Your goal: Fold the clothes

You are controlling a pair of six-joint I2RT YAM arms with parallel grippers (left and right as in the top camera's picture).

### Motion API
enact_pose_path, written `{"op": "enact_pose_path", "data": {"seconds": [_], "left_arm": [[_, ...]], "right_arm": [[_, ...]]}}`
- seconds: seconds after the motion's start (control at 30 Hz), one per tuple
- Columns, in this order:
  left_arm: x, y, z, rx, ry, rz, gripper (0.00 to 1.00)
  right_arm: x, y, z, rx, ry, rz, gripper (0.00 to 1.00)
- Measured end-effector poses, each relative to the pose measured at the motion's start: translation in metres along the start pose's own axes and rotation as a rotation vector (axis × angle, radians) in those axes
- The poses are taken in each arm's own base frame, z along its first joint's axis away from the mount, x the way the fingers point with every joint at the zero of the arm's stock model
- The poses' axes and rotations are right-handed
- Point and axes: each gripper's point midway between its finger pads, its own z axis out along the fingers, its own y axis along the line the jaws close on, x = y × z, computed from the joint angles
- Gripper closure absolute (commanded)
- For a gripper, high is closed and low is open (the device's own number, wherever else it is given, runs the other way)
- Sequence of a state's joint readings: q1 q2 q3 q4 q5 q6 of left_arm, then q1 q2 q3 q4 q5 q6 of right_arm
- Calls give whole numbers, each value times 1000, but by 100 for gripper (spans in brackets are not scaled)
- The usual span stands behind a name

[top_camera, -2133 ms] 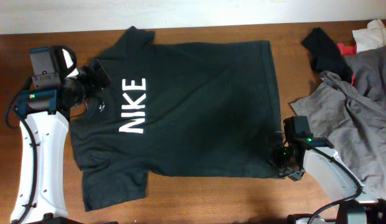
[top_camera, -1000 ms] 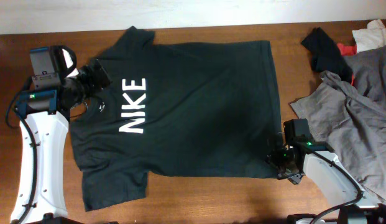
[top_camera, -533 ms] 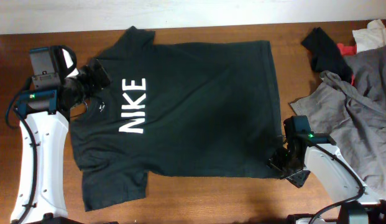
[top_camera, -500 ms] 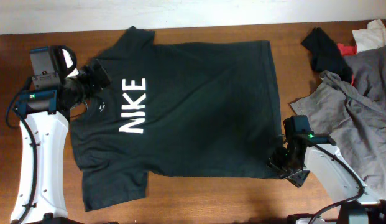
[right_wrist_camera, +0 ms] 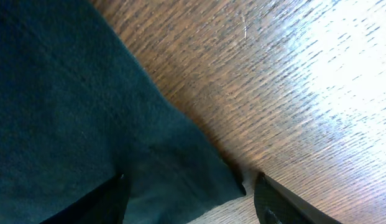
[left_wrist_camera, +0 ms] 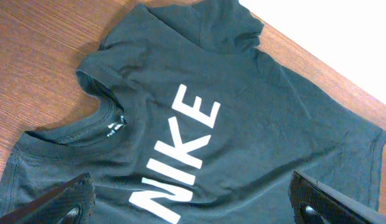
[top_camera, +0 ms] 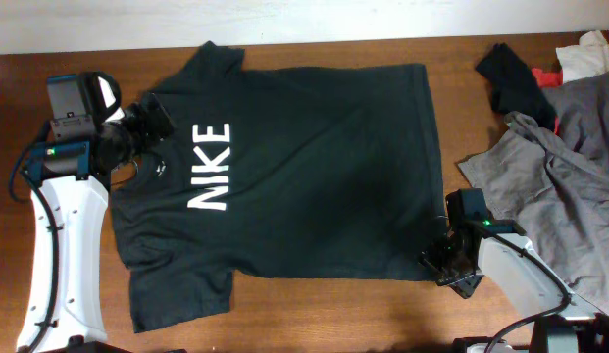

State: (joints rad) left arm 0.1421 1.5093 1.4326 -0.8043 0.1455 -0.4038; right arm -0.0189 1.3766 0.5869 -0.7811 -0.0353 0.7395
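Note:
The clothes (top_camera: 304, 167), a very dark green T-shirt with white NIKE lettering, lie spread flat on the wooden table (top_camera: 314, 314), collar to the left. My left gripper (top_camera: 152, 123) hovers open over the collar; its wrist view shows the collar and lettering (left_wrist_camera: 180, 134) between wide-apart fingers, gripper (left_wrist_camera: 194, 202). My right gripper (top_camera: 436, 263) sits low at the shirt's bottom right hem corner. In the right wrist view that corner (right_wrist_camera: 227, 183) lies between the open jaws of the gripper (right_wrist_camera: 189, 199), with the fabric untouched on the wood.
A light grey garment (top_camera: 559, 167) is bunched at the right edge, close behind my right arm. A small black cloth (top_camera: 515, 78), a red scrap (top_camera: 549, 75) and a white cloth (top_camera: 590, 54) lie at the back right.
My right gripper has shifted slightly down around the hem corner. The left arm and the shirt have not moved.

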Motion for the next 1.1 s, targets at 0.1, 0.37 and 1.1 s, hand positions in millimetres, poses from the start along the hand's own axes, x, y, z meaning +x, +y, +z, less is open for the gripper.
{"op": "enact_pose_path", "data": {"seconds": [0.1,0.37,1.1], "left_arm": [[0,0,0,0,0,0,1],[0,0,0,0,0,0,1],[0,0,0,0,0,0,1]], "right_arm": [[0,0,0,-2,2,2,31],[0,2,0,-11,4,20,5],[3,2,0,-12,14,17,71]]}}
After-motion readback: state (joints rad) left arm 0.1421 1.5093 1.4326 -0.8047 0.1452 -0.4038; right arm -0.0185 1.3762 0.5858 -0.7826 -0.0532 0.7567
